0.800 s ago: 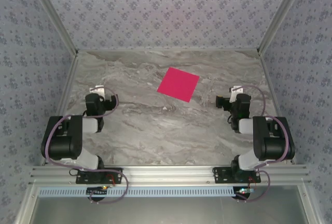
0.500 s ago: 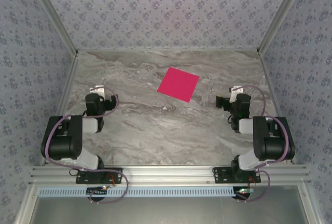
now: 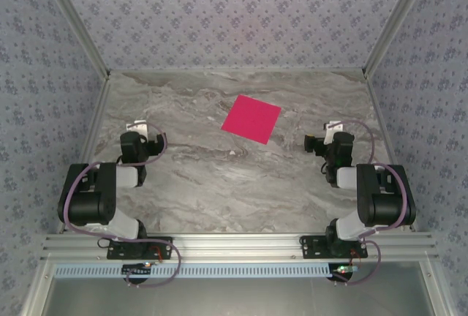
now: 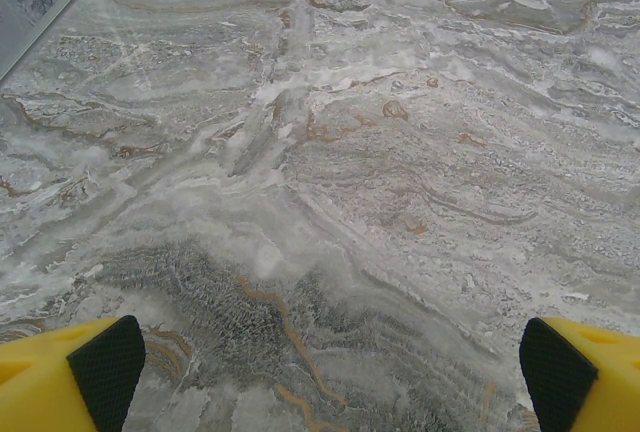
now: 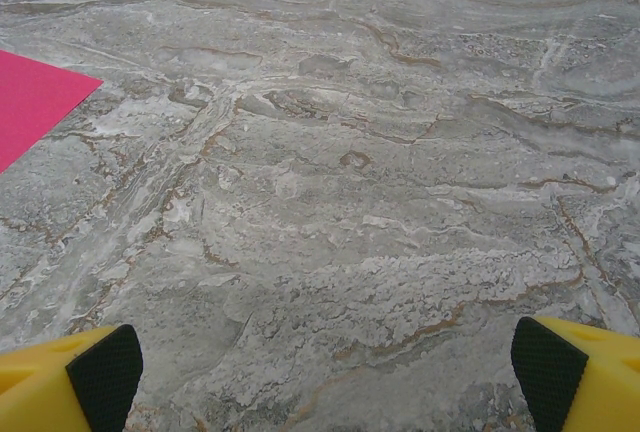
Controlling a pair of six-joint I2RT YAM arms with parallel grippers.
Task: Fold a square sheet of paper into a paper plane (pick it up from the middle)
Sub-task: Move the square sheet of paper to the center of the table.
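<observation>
Sheet [image 3: 251, 119] count: 1. Magenta square, flat on the table [image 3: 219, 177], unfolded, rotated so one corner points toward 5 o'clock. Sits at roughly 12–1 o'clock from table centre, in the far half. Touched by nothing, well apart from both grippers. No plane folded yet.

Right wrist view: one corner of the sheet [image 5: 30, 102] seen at the 9 o'clock edge, lying on bare marble.

Grippers: 2.
- Left gripper [image 3: 139, 129]: over the left side of the table, sheet at about 3 o'clock from it in the top view. Wrist view [image 4: 330, 372]: 2 yellow fingers [image 4: 40, 377] with black pads [image 4: 108, 367], parked at 7 and 5 o'clock of the frame, spread wide, grasping nothing, bare marble between them.
- Right gripper [image 3: 314, 142]: over the right side, sheet at about 10 o'clock from it, closer to it than to the left one. Wrist view [image 5: 322, 372]: same layout, jaws spread wide, released, nothing between them.

Arms: 2, both folded back, elbows near the front rail [image 3: 241, 243] at 6 o'clock. One cable loop per arm, 2 total.

Surroundings: marble-pattern top, grey-brown veins. Patterned walls [image 3: 234, 16] on 3 sides: 9, 12 and 3 o'clock.
</observation>
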